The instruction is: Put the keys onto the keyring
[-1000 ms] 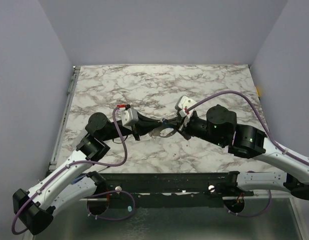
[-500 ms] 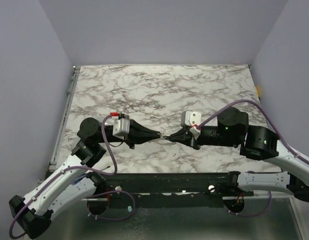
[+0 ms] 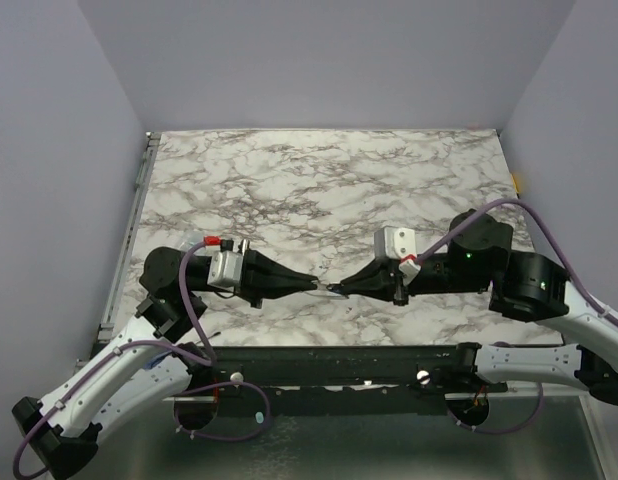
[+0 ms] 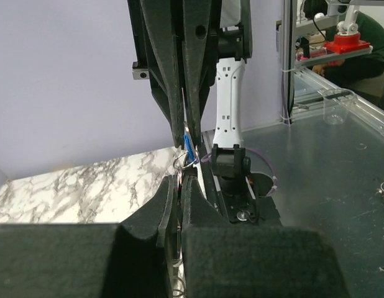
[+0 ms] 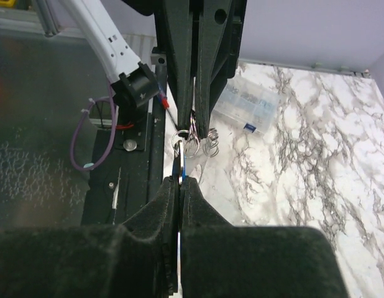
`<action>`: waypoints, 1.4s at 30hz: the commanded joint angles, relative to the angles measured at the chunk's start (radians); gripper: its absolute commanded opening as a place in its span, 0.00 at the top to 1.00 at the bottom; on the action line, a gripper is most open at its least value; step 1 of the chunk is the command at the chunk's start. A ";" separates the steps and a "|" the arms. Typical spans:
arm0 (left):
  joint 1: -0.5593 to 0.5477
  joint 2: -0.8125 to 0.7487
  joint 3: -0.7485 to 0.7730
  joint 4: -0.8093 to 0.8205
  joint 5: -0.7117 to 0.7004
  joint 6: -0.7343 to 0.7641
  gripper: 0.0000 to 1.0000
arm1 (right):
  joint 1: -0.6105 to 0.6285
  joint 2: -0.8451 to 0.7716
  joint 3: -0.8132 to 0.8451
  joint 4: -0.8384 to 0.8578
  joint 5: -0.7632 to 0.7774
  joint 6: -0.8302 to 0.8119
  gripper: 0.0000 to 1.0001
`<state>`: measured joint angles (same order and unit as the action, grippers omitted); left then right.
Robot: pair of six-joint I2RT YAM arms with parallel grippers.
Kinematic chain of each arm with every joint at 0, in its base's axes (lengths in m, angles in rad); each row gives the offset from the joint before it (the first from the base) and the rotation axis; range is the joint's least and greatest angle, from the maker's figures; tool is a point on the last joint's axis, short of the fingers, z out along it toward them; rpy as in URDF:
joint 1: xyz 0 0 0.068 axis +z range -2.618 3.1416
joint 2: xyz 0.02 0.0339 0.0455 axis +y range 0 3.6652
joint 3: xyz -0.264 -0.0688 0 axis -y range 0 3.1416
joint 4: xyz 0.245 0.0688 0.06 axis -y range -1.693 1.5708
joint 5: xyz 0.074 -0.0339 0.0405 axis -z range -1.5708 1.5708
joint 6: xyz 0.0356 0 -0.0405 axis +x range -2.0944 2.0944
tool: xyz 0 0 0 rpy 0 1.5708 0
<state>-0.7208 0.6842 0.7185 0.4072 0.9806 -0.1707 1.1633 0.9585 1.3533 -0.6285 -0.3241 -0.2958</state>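
Above the marble table's [image 3: 319, 180] near part my two grippers point tip to tip. My left gripper [image 3: 311, 284] [image 4: 179, 181] is shut on the keyring [image 4: 182, 162], a thin grey wire loop that sticks out past its tips. Opposite it, my right gripper [image 3: 339, 288] [image 5: 181, 180] is shut on the blue-headed key [image 5: 179, 164] [image 4: 189, 146]. That key's end meets the small silver ring [image 5: 186, 144] at the left fingertips [image 5: 202, 118]. More small wire loops [image 5: 210, 146] hang beside it. Silver keys cannot be made out.
A clear plastic box [image 5: 246, 102] with compartments lies on the marble beyond the left arm. The black rail [image 3: 329, 362] of the table's near edge runs just below both grippers. Grey walls close in the left, back and right sides.
Both grippers have drawn toward the near edge and stretched out level, left arm shifting left, right arm shifting right. The keyring, seen as a flat oval before, now shows edge-on between the tips.
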 commanded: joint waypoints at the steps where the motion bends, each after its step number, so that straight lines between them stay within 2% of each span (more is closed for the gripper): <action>1: -0.006 -0.049 0.015 0.038 0.120 -0.040 1.00 | -0.019 -0.044 0.110 0.030 0.160 0.052 0.99; 9: -0.008 -0.055 0.025 0.036 0.122 -0.037 1.00 | -0.019 0.070 0.241 -0.058 0.213 0.193 0.99; 14: -0.007 -0.077 0.024 0.037 0.090 -0.028 1.00 | -0.018 0.012 0.112 0.000 0.186 0.154 0.99; 19: -0.007 -0.103 0.015 0.041 0.037 -0.017 1.00 | -0.019 -0.051 -0.046 0.083 0.083 0.108 0.99; 29: -0.009 -0.111 -0.004 0.106 0.022 -0.055 1.00 | -0.018 -0.026 -0.219 0.235 0.116 0.126 0.99; 35: -0.009 -0.100 -0.021 0.147 0.026 -0.081 1.00 | -0.019 0.006 -0.255 0.323 0.112 0.134 0.99; 42: -0.009 -0.081 -0.037 0.150 0.050 -0.084 1.00 | -0.019 0.058 -0.163 0.255 0.286 0.052 0.99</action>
<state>-0.7136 0.6178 0.6750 0.4404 0.9668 -0.2203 1.1641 0.9890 1.1473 -0.3031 -0.2615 -0.1680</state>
